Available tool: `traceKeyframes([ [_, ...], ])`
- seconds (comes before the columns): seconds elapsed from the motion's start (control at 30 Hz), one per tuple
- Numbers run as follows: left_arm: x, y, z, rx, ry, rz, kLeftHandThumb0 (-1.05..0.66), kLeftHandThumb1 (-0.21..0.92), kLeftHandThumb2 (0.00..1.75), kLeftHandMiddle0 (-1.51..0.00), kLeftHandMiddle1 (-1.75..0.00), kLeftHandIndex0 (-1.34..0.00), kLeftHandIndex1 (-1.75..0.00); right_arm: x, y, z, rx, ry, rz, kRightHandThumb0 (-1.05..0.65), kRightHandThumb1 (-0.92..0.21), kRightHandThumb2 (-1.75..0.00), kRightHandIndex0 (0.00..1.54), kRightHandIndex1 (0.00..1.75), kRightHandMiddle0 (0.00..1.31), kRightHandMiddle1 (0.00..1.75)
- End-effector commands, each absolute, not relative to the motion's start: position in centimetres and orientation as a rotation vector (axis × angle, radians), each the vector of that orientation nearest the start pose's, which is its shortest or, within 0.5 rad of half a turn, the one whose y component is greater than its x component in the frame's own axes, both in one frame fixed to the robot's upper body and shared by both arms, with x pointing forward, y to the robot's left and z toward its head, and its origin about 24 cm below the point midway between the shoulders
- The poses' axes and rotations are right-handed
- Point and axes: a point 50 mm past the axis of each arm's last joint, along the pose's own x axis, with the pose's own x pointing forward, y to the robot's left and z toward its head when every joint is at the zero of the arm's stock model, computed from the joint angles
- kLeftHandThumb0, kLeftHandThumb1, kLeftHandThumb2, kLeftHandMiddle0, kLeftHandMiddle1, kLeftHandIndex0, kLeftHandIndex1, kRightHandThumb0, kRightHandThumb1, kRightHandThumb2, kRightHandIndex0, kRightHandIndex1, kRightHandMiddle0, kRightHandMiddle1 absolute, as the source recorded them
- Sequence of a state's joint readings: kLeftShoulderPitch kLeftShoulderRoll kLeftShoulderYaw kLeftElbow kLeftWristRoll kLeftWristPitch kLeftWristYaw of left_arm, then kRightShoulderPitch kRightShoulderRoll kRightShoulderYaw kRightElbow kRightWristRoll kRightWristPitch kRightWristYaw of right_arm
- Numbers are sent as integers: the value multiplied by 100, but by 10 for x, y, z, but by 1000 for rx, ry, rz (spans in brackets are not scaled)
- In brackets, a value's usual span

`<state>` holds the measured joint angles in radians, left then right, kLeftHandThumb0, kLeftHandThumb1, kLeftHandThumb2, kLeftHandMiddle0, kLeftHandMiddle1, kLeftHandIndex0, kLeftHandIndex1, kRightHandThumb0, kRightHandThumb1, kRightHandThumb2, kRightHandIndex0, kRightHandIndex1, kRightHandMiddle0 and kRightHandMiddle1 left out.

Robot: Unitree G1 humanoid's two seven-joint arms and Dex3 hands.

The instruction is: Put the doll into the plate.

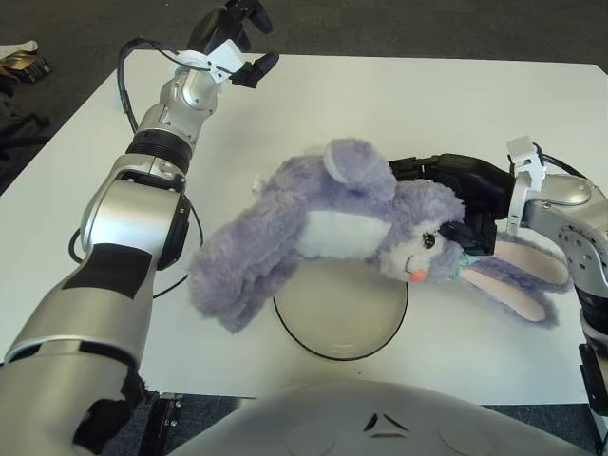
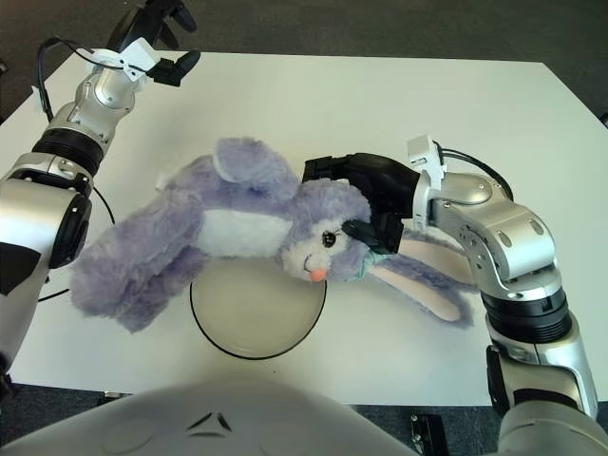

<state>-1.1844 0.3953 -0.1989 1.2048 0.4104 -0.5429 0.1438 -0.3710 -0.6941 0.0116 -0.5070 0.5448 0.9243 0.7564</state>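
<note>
A purple plush rabbit doll [image 1: 323,228] with a white belly hangs tilted just above the far rim of a black-rimmed glass plate [image 1: 340,323]. My right hand [image 1: 456,195] is shut on the doll's head from behind, black fingers [image 2: 366,233] wrapping around by its eye. The doll's long ears [image 1: 508,280] trail right onto the table. Its legs [image 1: 223,290] droop left of the plate. My left hand [image 1: 237,43] is raised over the far left of the table, away from the doll, holding nothing.
The white table [image 1: 380,104] spreads around the plate. A black cable [image 1: 133,81] loops along my left arm. A dark floor lies beyond the table's far edge, with a small object [image 1: 19,62] at the far left.
</note>
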Motion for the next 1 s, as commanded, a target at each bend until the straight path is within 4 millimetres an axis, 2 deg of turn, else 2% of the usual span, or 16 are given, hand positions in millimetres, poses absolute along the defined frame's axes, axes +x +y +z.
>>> traceKeyframes([
  [0.0, 413, 155, 231, 866, -567, -74, -1, 54, 102, -38, -169, -35, -171, 249, -159, 177, -282, 244, 1000, -1, 5, -161, 85, 175, 87, 139],
  [0.2, 413, 154, 231, 868, -572, -68, -1, 53, 103, -38, -169, -36, -170, 249, -160, 175, -262, 245, 1002, -1, 1, -156, 81, 175, 85, 137],
  [0.47, 412, 154, 230, 872, -581, -64, 0, 52, 104, -40, -168, -38, -169, 247, -161, 172, -230, 257, 997, -1, -15, -142, 71, 175, 68, 148],
  [0.53, 412, 154, 230, 872, -581, -64, -1, 52, 104, -40, -168, -38, -169, 247, -161, 172, -229, 262, 993, 0, -22, -134, 63, 175, 65, 149],
  [0.57, 412, 154, 230, 873, -581, -65, -1, 52, 103, -40, -167, -38, -168, 246, -161, 172, -229, 266, 991, -9, -27, -129, 51, 173, 63, 152],
  [0.6, 412, 154, 229, 873, -580, -66, -1, 53, 102, -40, -167, -38, -168, 246, -162, 171, -228, 270, 990, -20, -37, -115, 33, 162, 59, 155],
  [0.63, 412, 154, 229, 873, -580, -66, -1, 53, 102, -40, -167, -38, -168, 246, -163, 170, -227, 276, 989, -24, -41, -109, 26, 158, 58, 155],
  [0.7, 412, 154, 229, 873, -580, -67, -1, 53, 102, -50, -160, -30, -171, 245, -164, 168, -225, 283, 989, -26, -27, -113, 13, 142, 34, 154],
  [0.77, 412, 153, 229, 873, -581, -68, -1, 52, 101, -57, -155, -25, -173, 245, -164, 168, -213, 294, 998, -27, -17, -118, 5, 128, 18, 152],
  [0.97, 412, 153, 228, 872, -581, -68, -1, 52, 101, -62, -151, -23, -174, 246, -166, 179, -270, 287, 1001, -27, -10, -122, 0, 103, 4, 141],
])
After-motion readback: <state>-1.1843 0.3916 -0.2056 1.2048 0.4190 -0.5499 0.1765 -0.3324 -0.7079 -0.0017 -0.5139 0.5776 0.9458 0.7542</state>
